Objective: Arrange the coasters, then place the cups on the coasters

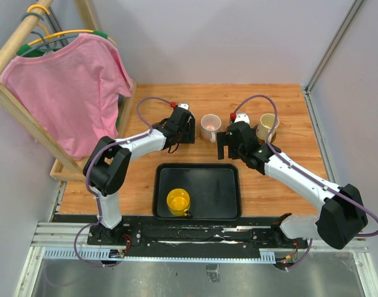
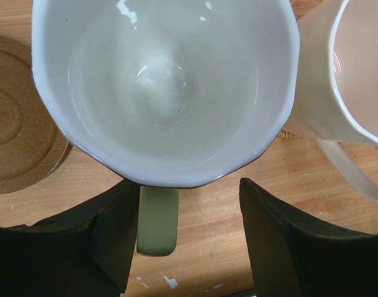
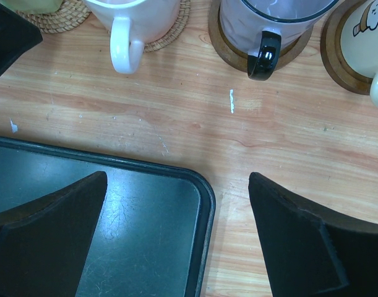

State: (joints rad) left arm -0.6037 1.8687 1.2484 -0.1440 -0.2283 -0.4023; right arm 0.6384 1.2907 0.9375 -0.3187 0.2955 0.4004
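So, I have the left gripper [image 2: 187, 201] over the white cup [image 2: 164, 80], which sits in the row beyond the black tray [image 1: 213, 185], off its far left corner; a dark sliver under the cup's base looks to me like its coaster [image 2: 266, 153]. The fingers [image 2: 96, 247] stand apart either side of the handle [image 2: 158, 223], with bare wood showing between the handle and the right-hand one, so I read them as released, pinching nothing. The right gripper [image 3: 176, 179] hangs spread wide and empty over the tray's far right corner; beyond it the pink cup [image 3: 139, 12], the greyish purple cup [image 3: 269, 18] and the cream cup [image 3: 362, 31] each sit on a coaster. To finish this step well I would lift straight up before pulling back toward the tray; the handle lies between the fingers, and a sideways drag could twist the cup off its disc or into the pink cup just beside it. The yellow cup [image 1: 178, 201] waits on the tray's near left part; a bare tan coaster [image 2: 15, 124], further left of the tray than the white cup, looks like its place.
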